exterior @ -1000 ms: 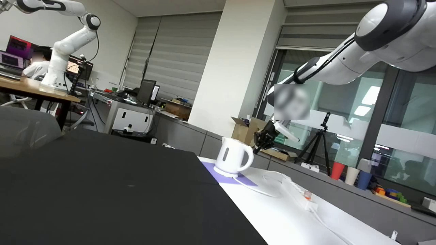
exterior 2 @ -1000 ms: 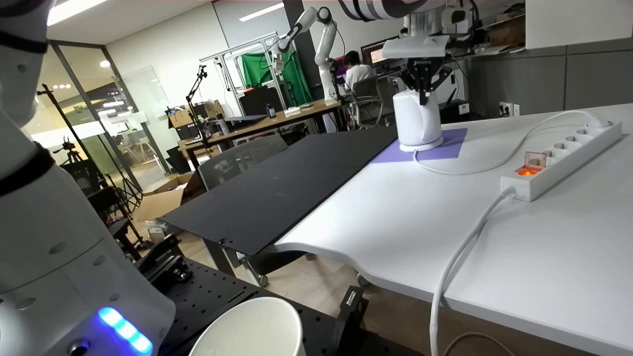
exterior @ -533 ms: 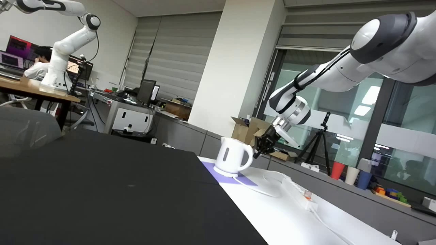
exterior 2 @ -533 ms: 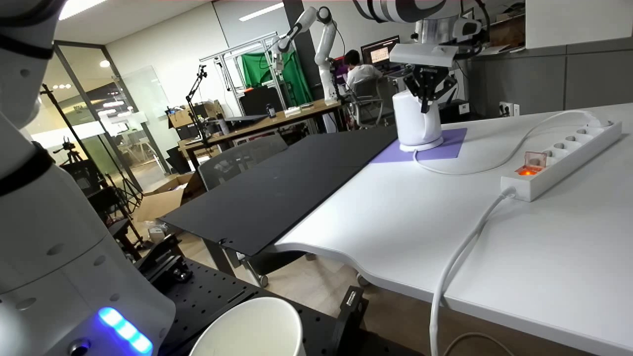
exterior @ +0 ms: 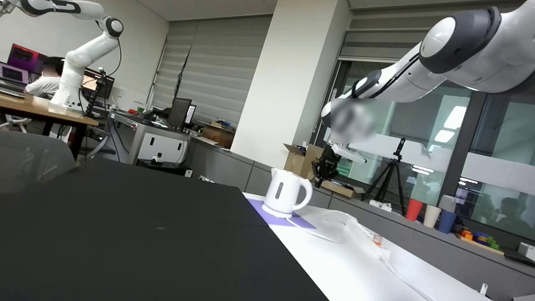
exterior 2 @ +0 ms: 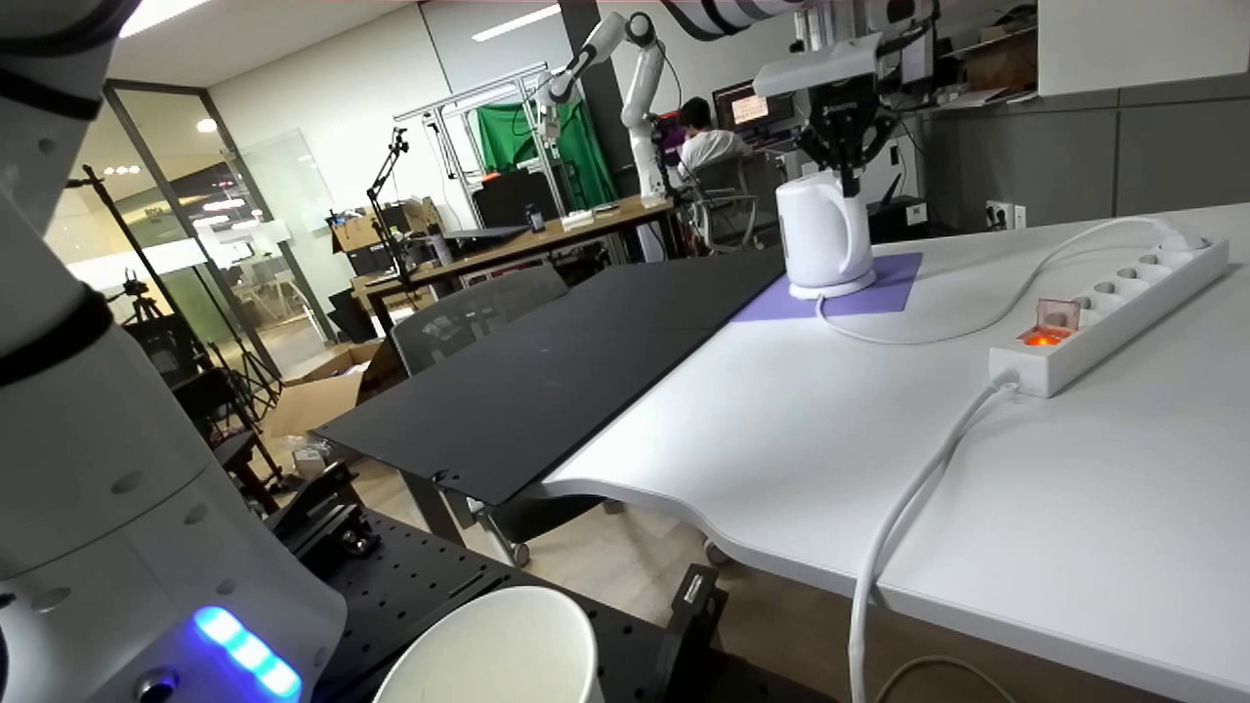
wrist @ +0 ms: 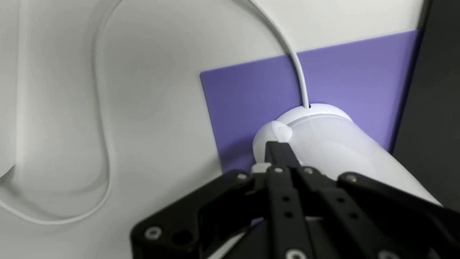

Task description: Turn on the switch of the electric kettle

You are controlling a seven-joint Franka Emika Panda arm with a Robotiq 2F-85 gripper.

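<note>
Here, my black gripper (wrist: 282,149) points down, fingertips together, just beside white electric kettle (wrist: 346,154). Kettle upright on purple mat (wrist: 248,97), handle (exterior: 309,193) near my tips; touching or apart, I cannot tell. White cord (wrist: 301,79) crosses mat ahead of tips.

Electric kettle (wrist: 341,151) partly hidden behind tool (wrist: 282,149), arm's wrist (exterior: 353,121) blurred, white container (exterior 2: 498,649) cut off below
</note>
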